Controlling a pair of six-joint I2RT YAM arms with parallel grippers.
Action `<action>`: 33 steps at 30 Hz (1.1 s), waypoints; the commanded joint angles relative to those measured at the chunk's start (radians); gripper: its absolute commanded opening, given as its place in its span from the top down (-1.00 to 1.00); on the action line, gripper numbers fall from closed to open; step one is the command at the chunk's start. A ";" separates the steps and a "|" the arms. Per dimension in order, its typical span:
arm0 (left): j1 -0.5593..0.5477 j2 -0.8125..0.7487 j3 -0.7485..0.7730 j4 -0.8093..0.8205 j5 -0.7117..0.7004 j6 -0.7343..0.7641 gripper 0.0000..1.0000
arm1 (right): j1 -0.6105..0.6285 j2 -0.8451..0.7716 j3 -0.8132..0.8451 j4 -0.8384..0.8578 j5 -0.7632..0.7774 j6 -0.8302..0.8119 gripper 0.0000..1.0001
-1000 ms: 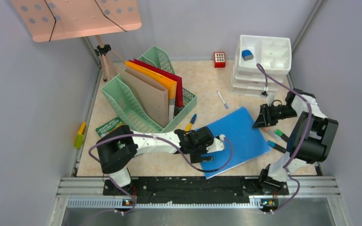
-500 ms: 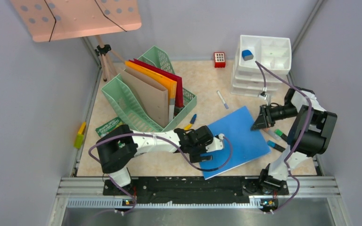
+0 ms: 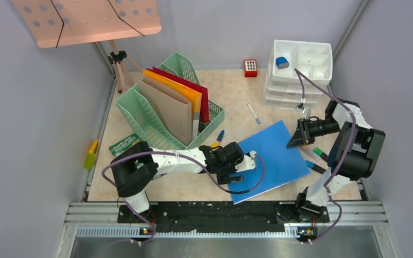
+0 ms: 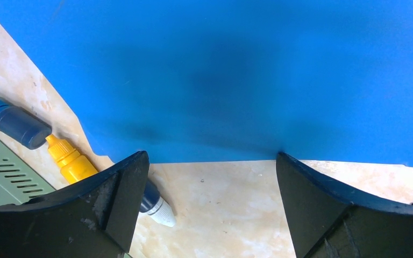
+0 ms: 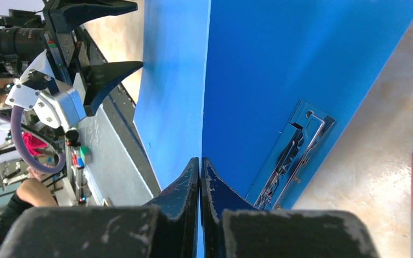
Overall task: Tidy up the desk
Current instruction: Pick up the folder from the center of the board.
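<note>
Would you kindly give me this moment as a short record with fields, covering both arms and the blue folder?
desk: beige marble top, walled in grey
blue folder: lies near the front, between the arms
right gripper: jaws shut on the folder's cover edge; metal clip shows inside
left gripper: jaws open, over the folder's edge, holding nothing
green file rack: rear left, holds upright folders
white drawer unit: rear right
</note>
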 commanded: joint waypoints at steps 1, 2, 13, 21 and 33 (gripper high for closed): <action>0.021 0.004 0.028 0.043 -0.031 -0.014 -0.88 | 0.010 -0.094 0.066 0.036 0.017 0.086 1.00; 0.026 -0.005 0.030 0.037 -0.027 -0.013 -0.88 | 0.009 -0.106 0.079 0.042 0.029 0.103 1.00; 0.113 -0.173 0.133 -0.089 0.189 -0.010 -0.97 | 0.010 -0.178 0.166 -0.022 0.051 0.140 1.00; 0.149 -0.201 0.233 -0.108 0.323 -0.078 -0.97 | 0.011 -0.179 0.133 -0.006 0.031 0.189 1.00; -0.037 -0.130 0.247 -0.039 0.066 -0.164 -0.93 | 0.010 -0.112 0.158 0.022 0.042 0.337 1.00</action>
